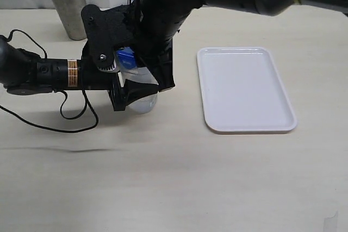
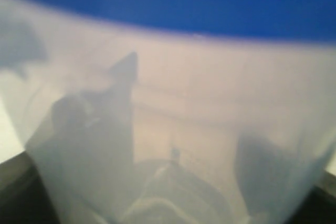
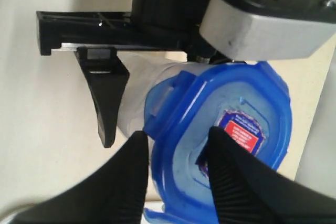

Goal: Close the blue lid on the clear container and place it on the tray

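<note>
Your left jaws are clamped on the clear container (image 1: 142,100). One finger (image 3: 107,103) lies flat against its wall and the other is hidden behind it. The container stands roughly upright between them, with its foot at or just above the worktop (image 1: 174,177); you cannot tell whether it touches. In the left wrist view its cloudy wall fills almost the whole picture.

The blue lid (image 3: 231,140) sits on top of the container, just above your left jaws, with its red-and-white sticker (image 3: 242,132) facing up toward the right wrist.

Your right jaws hang over the lid from above, partly apart and straddling one edge of it. One finger (image 3: 123,182) is outside the lid beside a snap tab, and the other is on the lid's top just beside the sticker. You cannot tell whether they pinch that edge or only rest against it.

The tray (image 1: 244,85) lies flat on the worktop, well apart from both jaws, on the far side of the right jaws from your left arm. A steel cup (image 1: 66,6) stands upright behind the left arm, also well apart from the jaws. A black cable (image 1: 76,120) loops on the worktop near that arm.
</note>
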